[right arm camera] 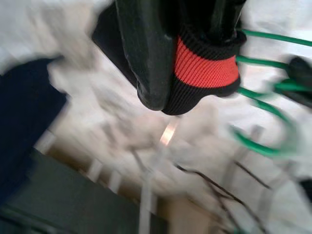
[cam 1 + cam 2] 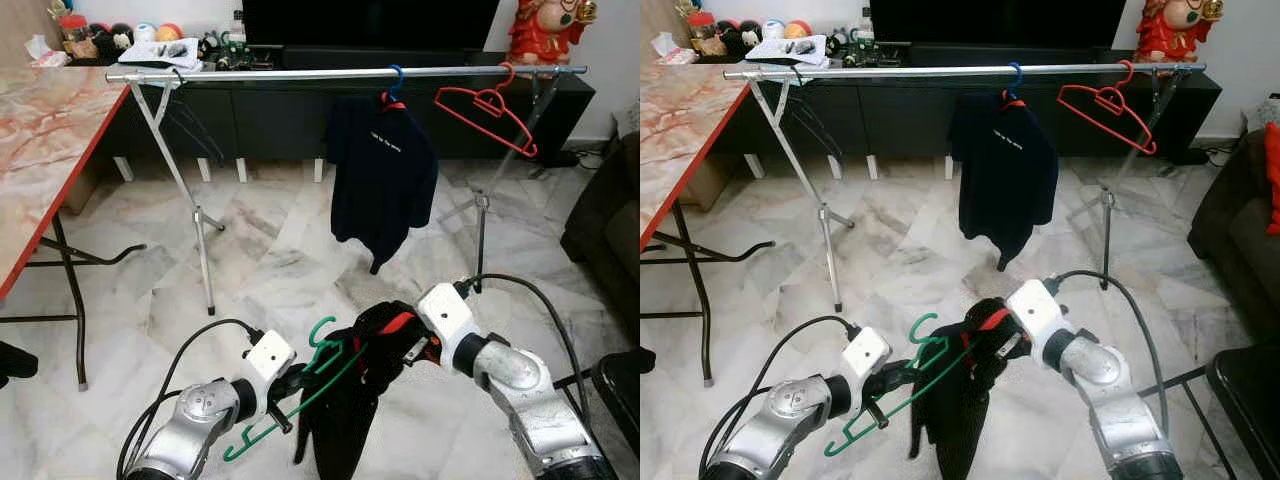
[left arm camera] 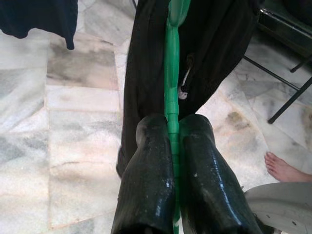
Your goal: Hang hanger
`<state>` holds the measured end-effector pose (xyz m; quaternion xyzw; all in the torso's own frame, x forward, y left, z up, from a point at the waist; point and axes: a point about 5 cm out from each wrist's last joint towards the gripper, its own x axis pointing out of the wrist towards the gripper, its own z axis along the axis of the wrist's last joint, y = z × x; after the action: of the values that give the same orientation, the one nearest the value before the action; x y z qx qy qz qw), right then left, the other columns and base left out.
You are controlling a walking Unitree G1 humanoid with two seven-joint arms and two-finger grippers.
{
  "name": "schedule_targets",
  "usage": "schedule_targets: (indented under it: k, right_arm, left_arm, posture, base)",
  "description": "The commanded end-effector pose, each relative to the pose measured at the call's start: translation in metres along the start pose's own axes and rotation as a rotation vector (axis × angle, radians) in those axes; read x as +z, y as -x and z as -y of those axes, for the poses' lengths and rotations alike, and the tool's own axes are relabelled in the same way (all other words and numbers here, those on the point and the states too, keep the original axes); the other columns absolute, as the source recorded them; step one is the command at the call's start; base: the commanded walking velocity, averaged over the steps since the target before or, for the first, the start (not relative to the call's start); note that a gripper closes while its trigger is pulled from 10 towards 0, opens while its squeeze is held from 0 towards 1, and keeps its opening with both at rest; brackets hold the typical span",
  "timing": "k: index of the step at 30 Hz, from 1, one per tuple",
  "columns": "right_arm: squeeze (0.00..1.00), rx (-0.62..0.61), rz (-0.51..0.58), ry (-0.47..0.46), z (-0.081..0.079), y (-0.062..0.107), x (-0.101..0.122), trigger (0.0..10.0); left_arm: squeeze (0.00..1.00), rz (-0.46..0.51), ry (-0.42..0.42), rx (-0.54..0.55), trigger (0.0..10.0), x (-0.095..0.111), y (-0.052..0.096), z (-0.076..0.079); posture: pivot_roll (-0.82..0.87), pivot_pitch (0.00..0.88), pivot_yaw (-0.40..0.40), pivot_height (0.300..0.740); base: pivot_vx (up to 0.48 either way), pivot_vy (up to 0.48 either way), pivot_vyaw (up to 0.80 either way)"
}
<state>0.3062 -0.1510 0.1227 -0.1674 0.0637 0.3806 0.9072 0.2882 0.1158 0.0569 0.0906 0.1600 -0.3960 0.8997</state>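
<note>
Left wrist view: the thin green plastic hanger (image 3: 171, 87), light and springy, is clamped by the left pincer (image 3: 171, 146); limp black garment (image 2: 345, 400) is gripped by the right pincer (image 2: 408, 350).

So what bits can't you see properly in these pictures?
- Green hanger: its far end is tucked inside the black garment, head views.
- Black garment: its bottom is cut off by the picture's lower edge, head views.
- Rack: smeared by blur, right wrist view.
- White print on the hanging dark shirt: too small to read.
- A bare foot: cut off by the edge, left wrist view.
</note>
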Motion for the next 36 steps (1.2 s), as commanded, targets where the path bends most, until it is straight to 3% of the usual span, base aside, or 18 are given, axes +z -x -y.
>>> schedule_targets:
  k: [1, 6, 12, 18, 22, 24, 27, 31, 36]
  right_arm:
    - [0.00, 0.053, 0.045, 0.009, -0.006, 0.000, 0.008, 10.0]
    - [0.00, 0.226, 0.044, 0.033, -0.022, 0.013, 0.006, 10.0]
    - [0.00, 0.150, -0.062, 0.025, -0.009, 0.018, -0.011, 10.0]
    - [0.00, 0.213, -0.060, -0.005, -0.017, 0.020, -0.013, 10.0]
    - [0.00, 0.199, -0.063, 0.002, -0.014, 0.018, -0.013, 10.0]
    - [0.00, 0.193, -0.061, 0.013, -0.011, 0.015, -0.010, 10.0]
    - [0.00, 0.190, -0.049, 0.026, -0.008, 0.013, -0.006, 10.0]
    - [0.00, 0.210, -0.038, 0.040, -0.006, 0.011, -0.001, 10.0]
    - [0.00, 0.279, -0.026, 0.060, -0.009, 0.007, 0.004, 10.0]
  left_arm:
    - [0.00, -0.001, -0.007, 0.008, 10.0, 0.000, 0.001, -0.002]
    - [0.00, 0.009, -0.002, 0.006, 10.0, 0.001, -0.001, -0.001]
    - [0.00, 0.049, 0.018, 0.035, 10.0, 0.006, -0.002, -0.004]
    - [0.00, 0.094, 0.064, 0.019, 10.0, 0.012, -0.002, -0.004]
    - [0.00, 0.058, -0.006, -0.064, 10.0, 0.012, 0.001, 0.002]
    - [0.00, 0.016, -0.108, -0.132, 10.0, 0.014, 0.003, 0.006]
    - [0.00, -0.005, -0.162, -0.179, 10.0, 0.016, 0.006, 0.009]
    - [0.00, -0.026, -0.186, -0.221, 10.0, 0.016, 0.010, 0.012]
    - [0.00, 0.024, -0.165, -0.237, 10.0, 0.028, 0.005, 0.018]
  posture:
    - [-0.01, 0.130, -0.027, 0.740]
    - [-0.01, 0.127, -0.025, 0.740]
    - [-0.01, 0.125, -0.027, 0.740]
    - [-0.01, 0.129, -0.029, 0.740]
    - [-0.01, 0.136, -0.029, 0.740]
    - [-0.01, 0.141, -0.034, 0.740]
    - [-0.02, 0.146, -0.040, 0.740]
    - [-0.02, 0.148, -0.050, 0.740]
    - [-0.02, 0.147, -0.060, 0.740]
  base:
    - [0.000, 0.000, 0.00]
    - [0.000, 0.000, 0.00]
    - [0.000, 0.000, 0.00]
    - [0.000, 0.000, 0.00]
    - [0.000, 0.000, 0.00]
    - [0.000, 0.000, 0.00]
    - [0.000, 0.000, 0.00]
    - [0.000, 0.000, 0.00]
    - [0.000, 0.000, 0.00]
